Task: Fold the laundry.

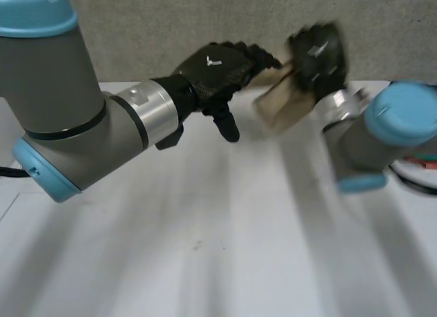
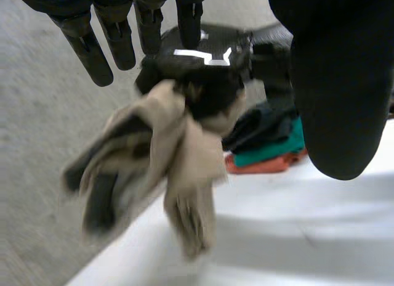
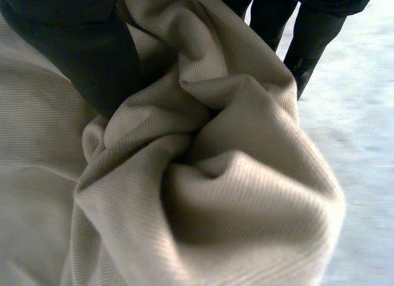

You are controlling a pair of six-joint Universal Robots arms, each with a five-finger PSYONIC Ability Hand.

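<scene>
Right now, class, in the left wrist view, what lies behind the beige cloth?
Behind the beige cloth held by the right hand, a stack of folded clothes sits on the table: dark, teal and orange layers. How far it runs behind the cloth is hidden.

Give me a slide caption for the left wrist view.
Right hand grips a bunched beige cloth above the table; folded clothes lie beyond.

I worked in what looked like a lab or test room. A plain white table (image 1: pixel 225 262) stood before me, a grey felt-like wall (image 1: pixel 171 30) ran behind it, and a stack of folded clothes (image 2: pixel 271 151) sat on the table.
</scene>
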